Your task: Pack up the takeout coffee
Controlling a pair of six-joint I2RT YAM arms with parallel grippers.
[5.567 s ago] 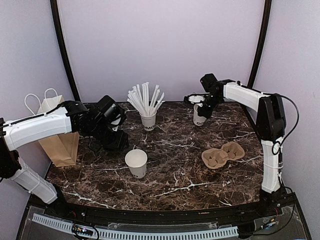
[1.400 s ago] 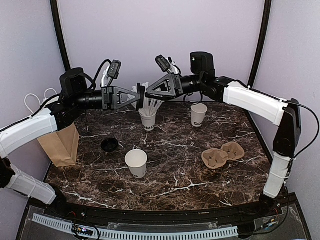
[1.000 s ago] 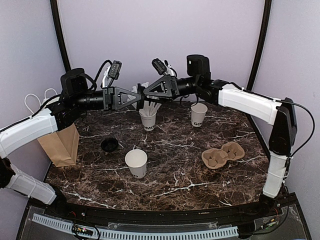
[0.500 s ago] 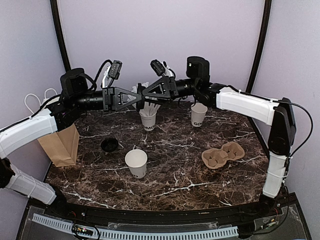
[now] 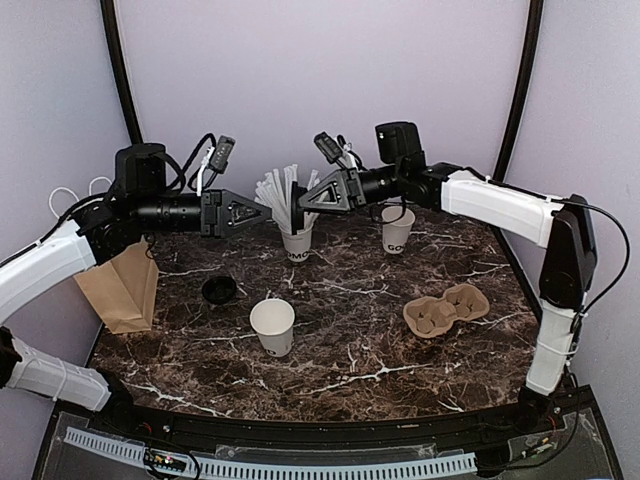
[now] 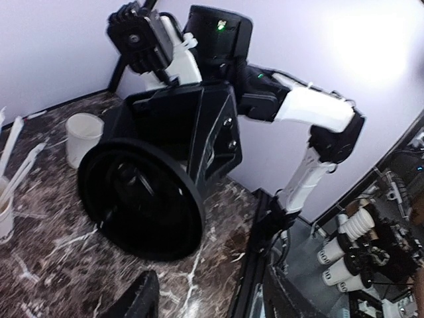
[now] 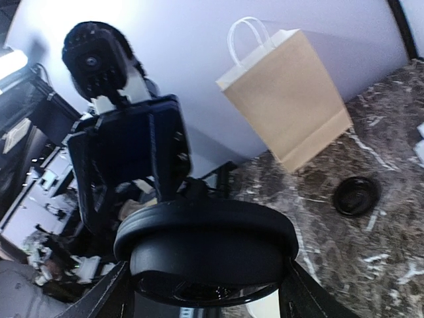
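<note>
A round black lid [image 7: 205,248] hangs in the air above the back of the table, with my right gripper [image 7: 204,288] shut on it. The left wrist view shows the lid [image 6: 139,199] from its open underside. My left gripper [image 6: 209,298] stands open a short way off it, holding nothing. From above, the two grippers [image 5: 262,213] [image 5: 303,200] face each other over the straw cup. Two white paper cups with dark lettering stand open-topped, one at the back right [image 5: 397,230] and one at the front [image 5: 273,325]. I cannot tell which of them is the takeout coffee.
A white cup full of straws [image 5: 295,235] stands just below the grippers. A brown paper bag [image 5: 120,285] stands at the left edge. A second black lid [image 5: 218,290] lies near it. A cardboard cup carrier [image 5: 445,308] lies at the right.
My left gripper has opened, let go of the lid and drawn back to the left. My right gripper has closed on the lid and now holds it alone.
</note>
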